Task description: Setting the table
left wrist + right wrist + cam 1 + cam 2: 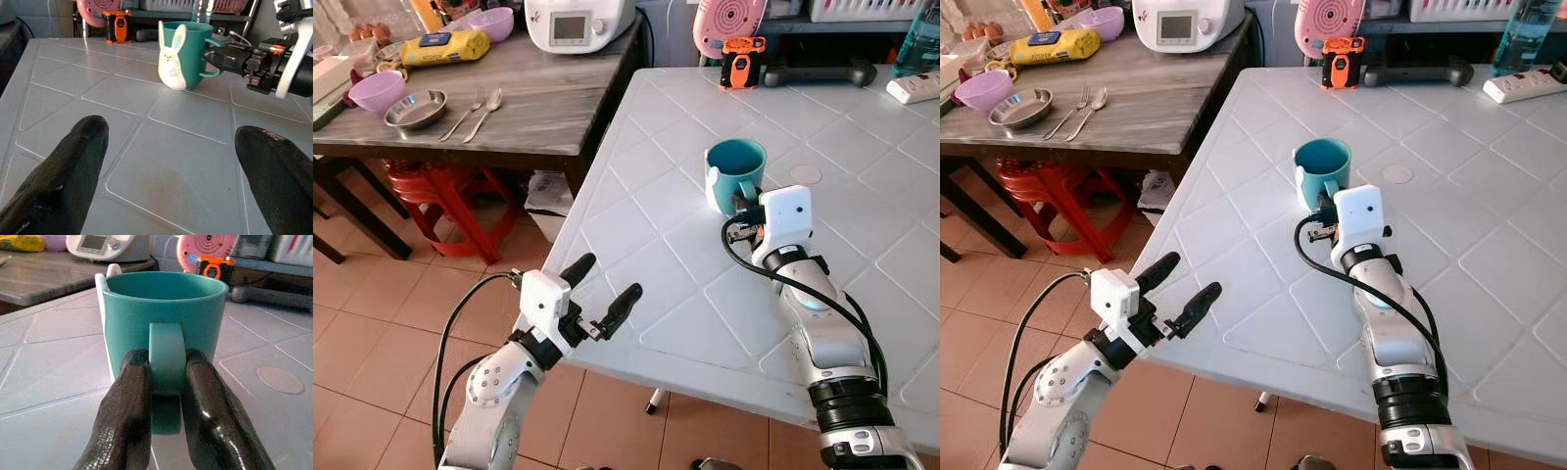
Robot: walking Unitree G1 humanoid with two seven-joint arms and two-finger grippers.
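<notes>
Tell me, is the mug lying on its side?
No, the mug stands upright on the white table, with its open mouth facing up and the right gripper shut on its handle.

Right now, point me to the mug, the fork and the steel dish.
teal mug [732,163], left eye view, its outer wall.
fork [463,116], left eye view, mid handle.
steel dish [415,109], left eye view, its inside.

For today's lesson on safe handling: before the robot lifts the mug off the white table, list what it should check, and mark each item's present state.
1. Right end effector closed on the mug handle: ok.
2. Mug upright on the white table: ok.
3. Mug empty, nothing to spill: ok.
4. Left end effector open, apart from the mug: ok.
5. Grip firm enough to carry: cannot tell.
6. Fork and spoon on the wooden table, out of the path: ok.
</notes>
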